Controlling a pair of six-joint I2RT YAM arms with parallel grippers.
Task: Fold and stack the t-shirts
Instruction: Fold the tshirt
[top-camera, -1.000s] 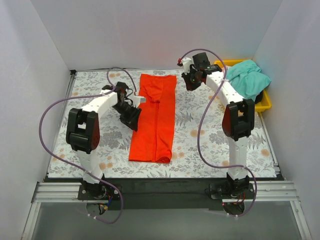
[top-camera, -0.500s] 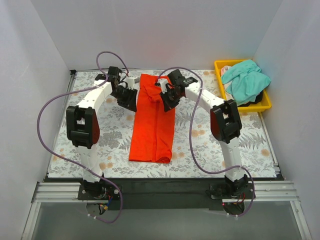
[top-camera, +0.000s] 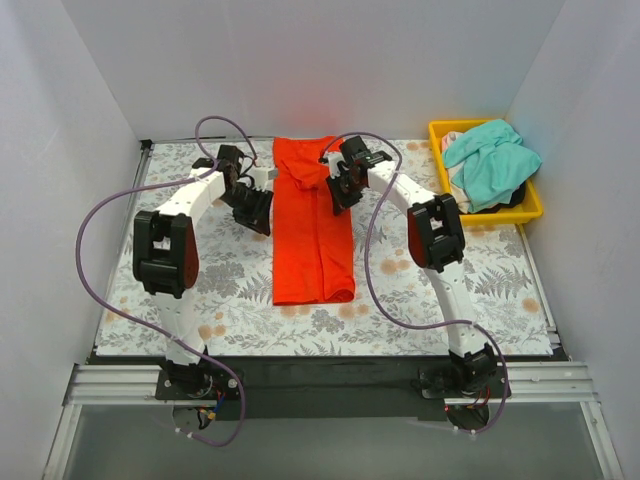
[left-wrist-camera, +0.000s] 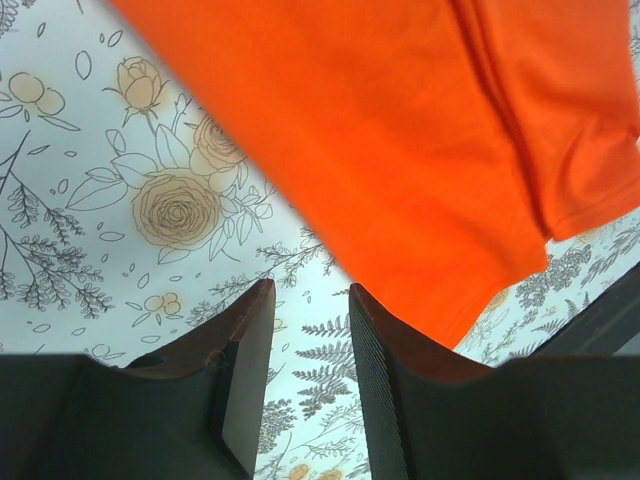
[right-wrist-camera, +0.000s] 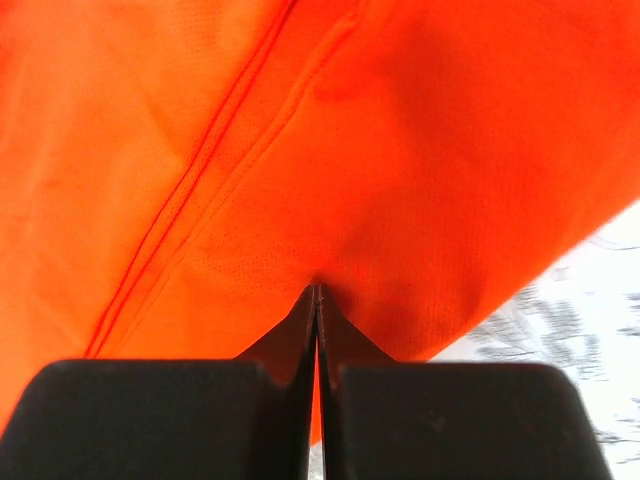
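The orange-red t-shirt (top-camera: 314, 235) lies folded into a long strip down the middle of the table. It fills the right wrist view (right-wrist-camera: 300, 130) and the upper right of the left wrist view (left-wrist-camera: 420, 130). My right gripper (top-camera: 337, 190) is shut on the shirt's cloth near its far right part (right-wrist-camera: 316, 288). My left gripper (top-camera: 258, 207) is open and empty just beside the shirt's left edge, over bare tablecloth (left-wrist-camera: 308, 292). The teal-green t-shirt (top-camera: 492, 160) lies bunched in the yellow bin (top-camera: 532, 208) at the far right.
The table has a floral cloth (top-camera: 220, 290). White walls close in the left, back and right. The yellow bin also holds some pale and dark cloth under the teal shirt. Purple cables loop from both arms.
My right gripper came from near the bin to the orange shirt and shut on it. The shirt slid away toward the back. My left gripper moved up to the shirt's left edge.
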